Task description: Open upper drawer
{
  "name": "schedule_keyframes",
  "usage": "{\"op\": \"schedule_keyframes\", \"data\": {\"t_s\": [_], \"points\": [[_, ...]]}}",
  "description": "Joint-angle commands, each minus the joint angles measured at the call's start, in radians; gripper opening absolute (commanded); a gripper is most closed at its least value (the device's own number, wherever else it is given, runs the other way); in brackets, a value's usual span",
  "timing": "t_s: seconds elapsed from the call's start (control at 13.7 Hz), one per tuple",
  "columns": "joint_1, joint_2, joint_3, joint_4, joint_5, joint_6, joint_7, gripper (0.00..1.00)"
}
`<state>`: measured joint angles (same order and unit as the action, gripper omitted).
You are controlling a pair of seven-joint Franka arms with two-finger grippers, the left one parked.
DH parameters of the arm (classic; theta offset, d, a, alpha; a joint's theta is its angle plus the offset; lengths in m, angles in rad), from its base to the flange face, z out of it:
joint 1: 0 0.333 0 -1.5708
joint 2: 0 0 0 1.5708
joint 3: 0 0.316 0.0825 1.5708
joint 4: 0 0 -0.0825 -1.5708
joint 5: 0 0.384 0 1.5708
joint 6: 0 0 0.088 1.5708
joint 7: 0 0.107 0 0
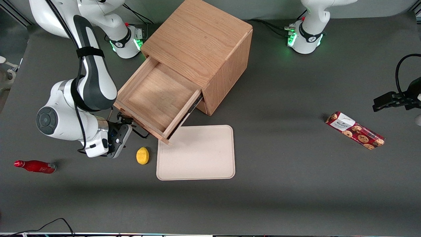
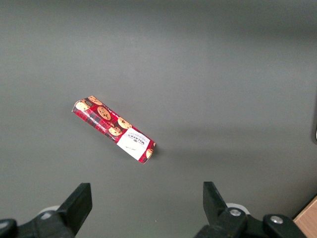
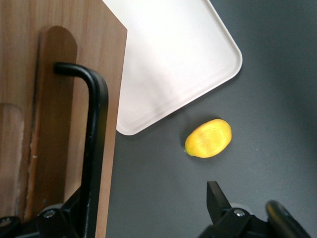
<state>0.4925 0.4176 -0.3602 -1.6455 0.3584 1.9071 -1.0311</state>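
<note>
The oak cabinet (image 1: pixel 197 39) stands near the working arm's base. Its upper drawer (image 1: pixel 154 95) is pulled far out and is empty. The drawer's flat wood front (image 3: pixel 54 99) carries a thin black wire handle (image 1: pixel 139 133), which also shows in the right wrist view (image 3: pixel 94 139). My right gripper (image 1: pixel 126 123) is right in front of the drawer front, at the handle. In the wrist view the gripper (image 3: pixel 143 208) is open, with the handle just inside one finger (image 3: pixel 69 218) and the other finger (image 3: pixel 215 198) well apart from it. The lower drawer is hidden under the upper one.
A yellow lemon (image 1: pixel 142 155) (image 3: pixel 209 139) lies on the table beside a beige tray (image 1: pixel 196 153) (image 3: pixel 168 59), both just nearer the front camera than the drawer. A red bottle (image 1: pixel 34 166) lies toward the working arm's end. A cookie box (image 1: pixel 355 130) (image 2: pixel 114 129) lies toward the parked arm's end.
</note>
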Motion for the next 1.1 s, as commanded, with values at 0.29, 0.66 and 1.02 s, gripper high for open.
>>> {"op": "schedule_keyframes", "data": {"t_s": [0.29,0.66,1.02], "points": [[-0.026,0.038,-0.005,0.064,0.031,-0.014,-0.059,1.0],[-0.045,0.052,-0.005,0.084,0.031,-0.014,-0.064,1.0],[-0.048,0.038,-0.005,0.13,0.031,-0.068,-0.05,1.0]]}}
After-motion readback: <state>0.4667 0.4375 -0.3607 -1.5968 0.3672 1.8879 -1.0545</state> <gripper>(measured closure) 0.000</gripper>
